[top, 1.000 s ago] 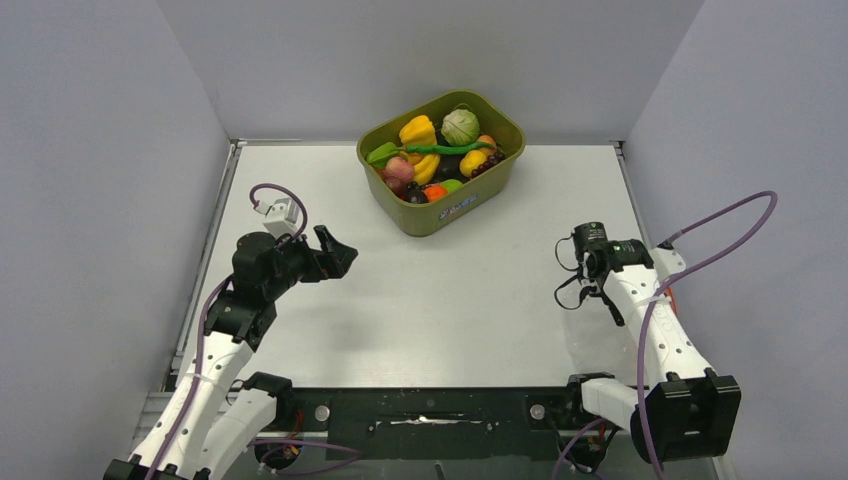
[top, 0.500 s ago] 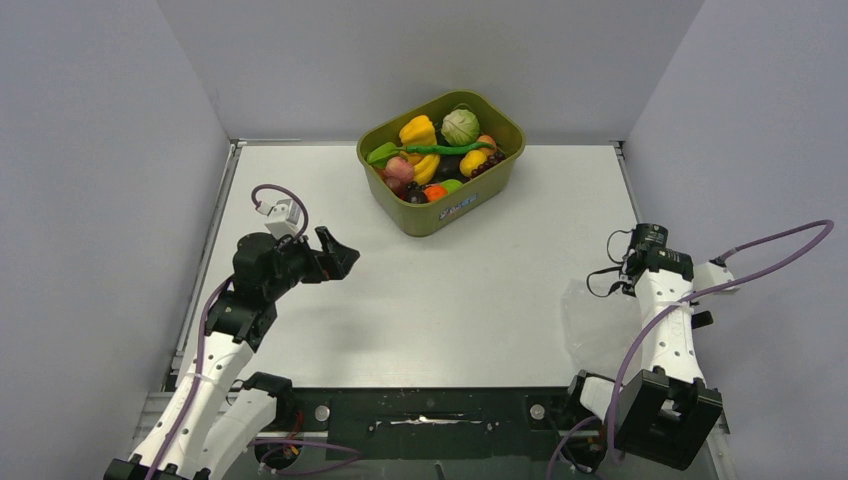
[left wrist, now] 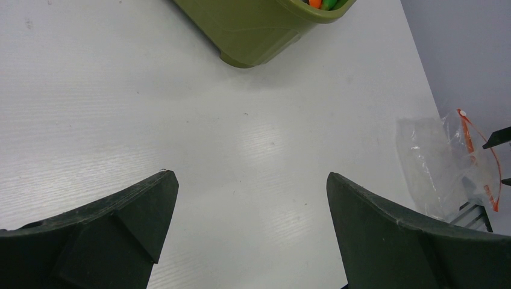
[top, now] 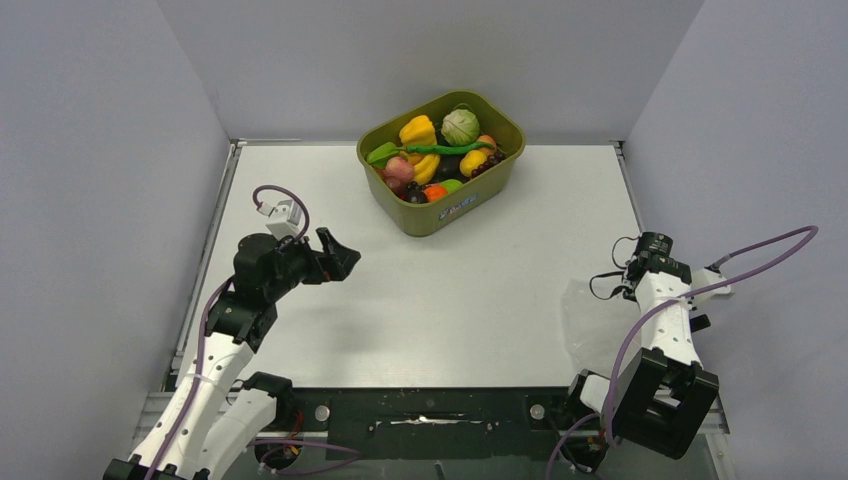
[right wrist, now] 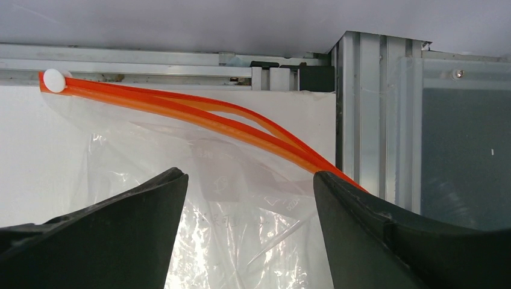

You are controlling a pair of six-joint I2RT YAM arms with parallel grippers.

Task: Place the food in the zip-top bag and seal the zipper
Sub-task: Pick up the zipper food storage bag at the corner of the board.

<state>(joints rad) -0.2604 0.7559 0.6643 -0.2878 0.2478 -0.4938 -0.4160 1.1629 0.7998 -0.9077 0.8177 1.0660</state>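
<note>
The food lies in an olive-green tub [top: 448, 214] at the back: yellow peppers [top: 417, 130], a cabbage [top: 460, 126], a green pod [top: 440, 149] and a pink-red fruit [top: 398, 168]. The clear zip-top bag [right wrist: 241, 180] lies flat near the table's right front corner, faint in the top view [top: 590, 320]. Its red-orange zipper [right wrist: 199, 114] has a white slider [right wrist: 54, 80], and its two strips part in the middle. My right gripper [right wrist: 250, 186] is open just over the bag, below the zipper. My left gripper [left wrist: 250, 180] is open and empty above the table at the left [top: 335, 262].
The tub's corner shows in the left wrist view [left wrist: 253, 30], the bag at its far right [left wrist: 434, 162]. An aluminium rail [right wrist: 181, 60] and the frame corner [right wrist: 361, 108] lie just beyond the bag. Grey walls close in the table on three sides.
My right arm has swung to the right and toward the front right corner, over the bag. The left arm and the tub have not moved.
</note>
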